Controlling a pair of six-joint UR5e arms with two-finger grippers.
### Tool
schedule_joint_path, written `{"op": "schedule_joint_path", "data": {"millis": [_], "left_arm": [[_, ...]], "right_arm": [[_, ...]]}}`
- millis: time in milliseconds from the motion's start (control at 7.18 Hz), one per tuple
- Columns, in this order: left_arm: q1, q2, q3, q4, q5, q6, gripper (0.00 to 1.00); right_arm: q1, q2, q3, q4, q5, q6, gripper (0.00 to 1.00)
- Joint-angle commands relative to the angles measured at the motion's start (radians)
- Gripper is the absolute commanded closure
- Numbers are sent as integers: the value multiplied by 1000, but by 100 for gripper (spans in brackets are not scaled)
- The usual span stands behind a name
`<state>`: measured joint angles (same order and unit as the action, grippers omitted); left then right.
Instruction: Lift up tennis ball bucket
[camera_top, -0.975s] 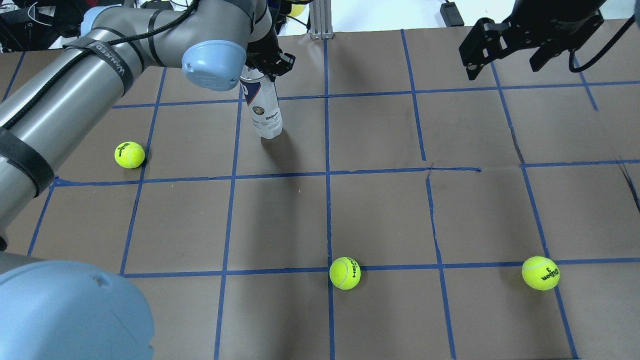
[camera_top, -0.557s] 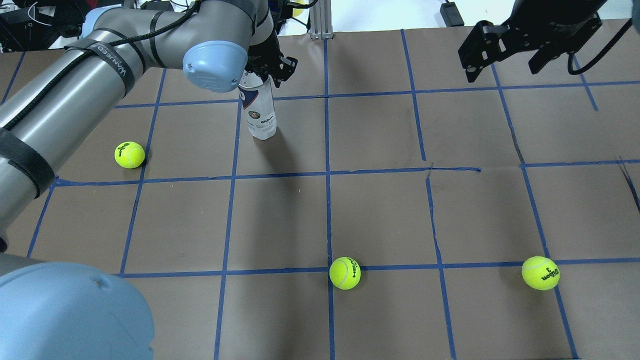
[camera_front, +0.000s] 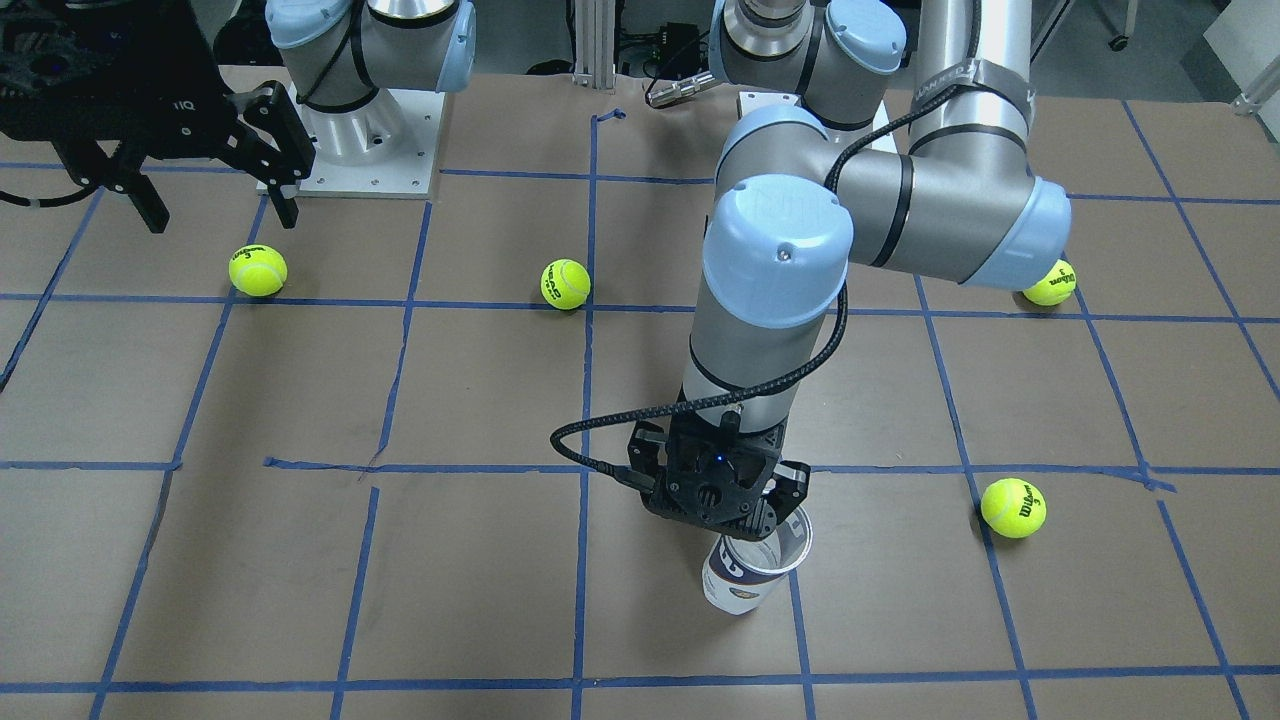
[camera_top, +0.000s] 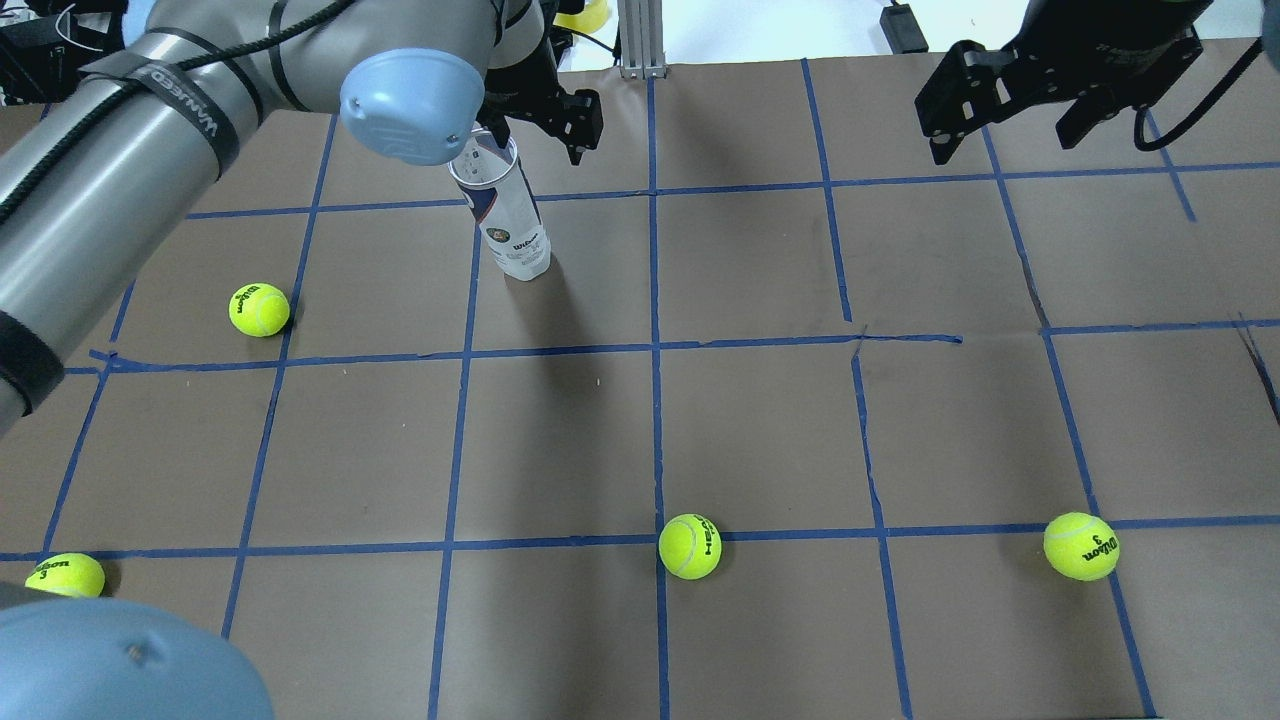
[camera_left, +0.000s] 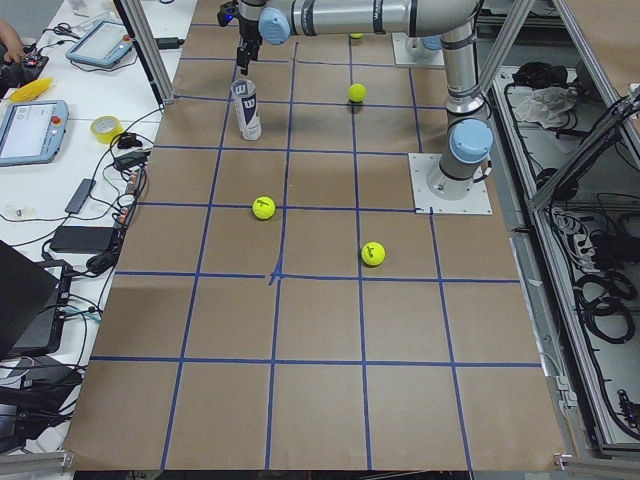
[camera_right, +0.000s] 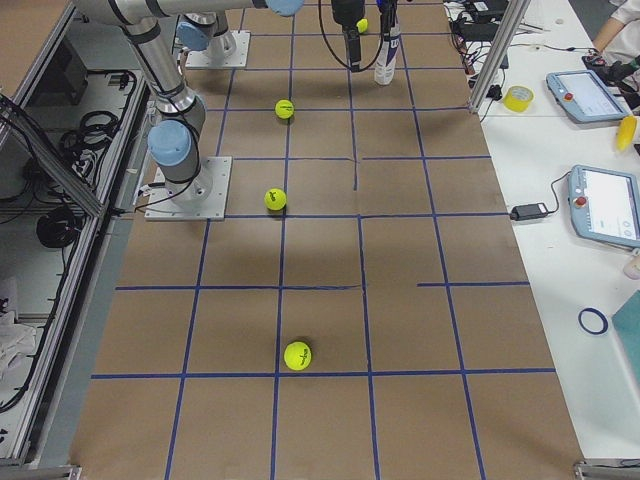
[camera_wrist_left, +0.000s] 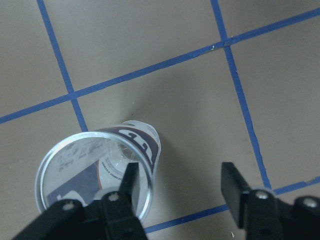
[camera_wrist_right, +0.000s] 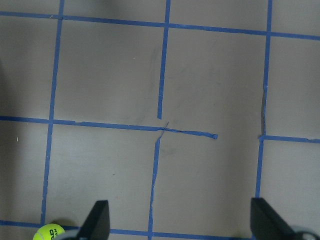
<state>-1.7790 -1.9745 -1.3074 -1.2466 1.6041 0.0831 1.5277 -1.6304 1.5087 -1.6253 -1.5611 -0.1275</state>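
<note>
The tennis ball bucket (camera_top: 505, 225) is a clear tube with a white and navy label. It stands upright on the brown table with its open mouth up, also seen in the front view (camera_front: 745, 575) and the left wrist view (camera_wrist_left: 95, 170). My left gripper (camera_top: 535, 125) is open just above its rim; in the left wrist view (camera_wrist_left: 180, 185) one finger overlaps the rim's edge and the other hangs over bare table beside it. Nothing is pinched. My right gripper (camera_top: 1000, 110) is open and empty, high at the far right, also in its wrist view (camera_wrist_right: 182, 220).
Several yellow-green tennis balls lie loose on the table: one left of the tube (camera_top: 259, 309), one at front centre (camera_top: 690, 546), one at front right (camera_top: 1081, 546), one at front left (camera_top: 65, 575). Blue tape lines grid the table.
The tube went from held by my left gripper to standing upright on its own. My left gripper has opened and risen a little. The right arm has barely moved.
</note>
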Motion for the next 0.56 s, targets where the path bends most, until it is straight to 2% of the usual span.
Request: {"op": "schedule_joint_path", "data": {"millis": [0, 139, 418], "left_arm": [[33, 72, 86, -173, 4, -50, 0], [80, 109, 97, -265, 2, -125, 0], [200, 164, 67, -277, 7, -128, 0]], "right_arm": [[2, 36, -28, -22, 12, 2, 0], [8, 58, -63, -51, 13, 5, 0], [9, 81, -76, -50, 6, 5, 0]]}}
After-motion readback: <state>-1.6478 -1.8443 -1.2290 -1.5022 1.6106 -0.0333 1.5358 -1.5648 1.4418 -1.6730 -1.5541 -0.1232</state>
